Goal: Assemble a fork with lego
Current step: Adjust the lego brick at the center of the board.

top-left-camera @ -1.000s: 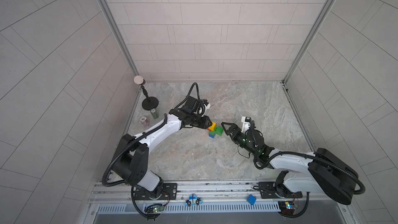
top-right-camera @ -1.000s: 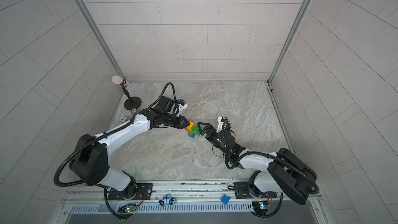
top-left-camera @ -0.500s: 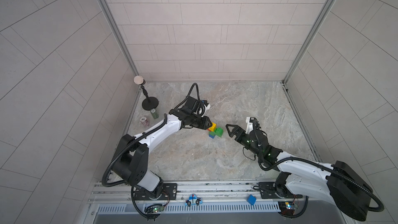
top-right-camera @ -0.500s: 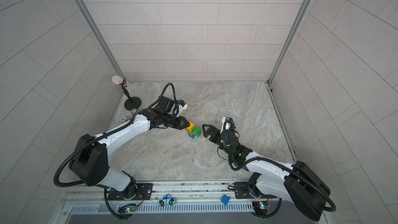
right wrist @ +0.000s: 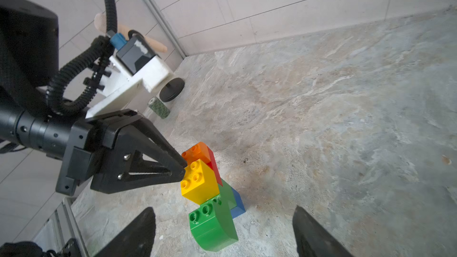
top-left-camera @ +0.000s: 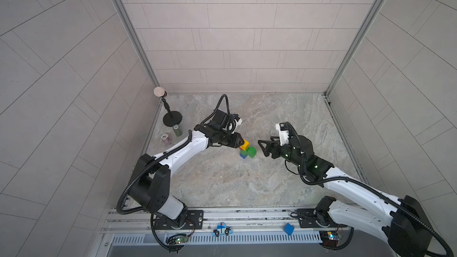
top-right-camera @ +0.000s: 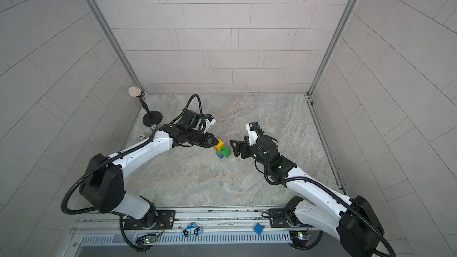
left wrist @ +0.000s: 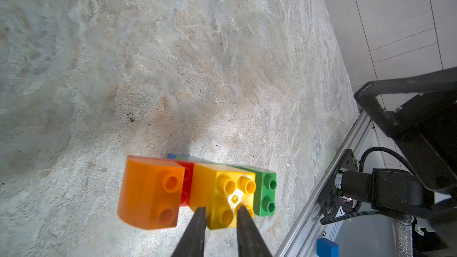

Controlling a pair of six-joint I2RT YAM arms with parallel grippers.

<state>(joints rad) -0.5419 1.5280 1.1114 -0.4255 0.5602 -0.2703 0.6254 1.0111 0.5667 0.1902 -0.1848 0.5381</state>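
Observation:
The fork [top-left-camera: 247,150] [top-right-camera: 222,149] stands upright on the stone floor. It has a blue brick [right wrist: 237,203] at the base and green and red bricks above it. On top sit an orange prong [left wrist: 150,191], a yellow prong [left wrist: 222,189] and a green prong [right wrist: 212,226]. My left gripper [top-left-camera: 239,142] [left wrist: 220,208] is shut, its fingertips [right wrist: 183,166] resting against the studded face of the yellow brick. My right gripper [top-left-camera: 261,147] [right wrist: 222,208] is open and stands a short way right of the fork, touching nothing.
A black stand with a round head [top-left-camera: 170,117], a small green can [top-left-camera: 176,130] and a pale patterned object [top-left-camera: 165,139] sit by the left wall. On the front rail lie a blue car cutout [top-left-camera: 222,229] and a plain blue block [top-left-camera: 288,228].
The right arm has raised its wrist and drawn back slightly from the green prong, and its jaws have narrowed a little. The left arm has not moved, but the fork's green prong has shifted a little.

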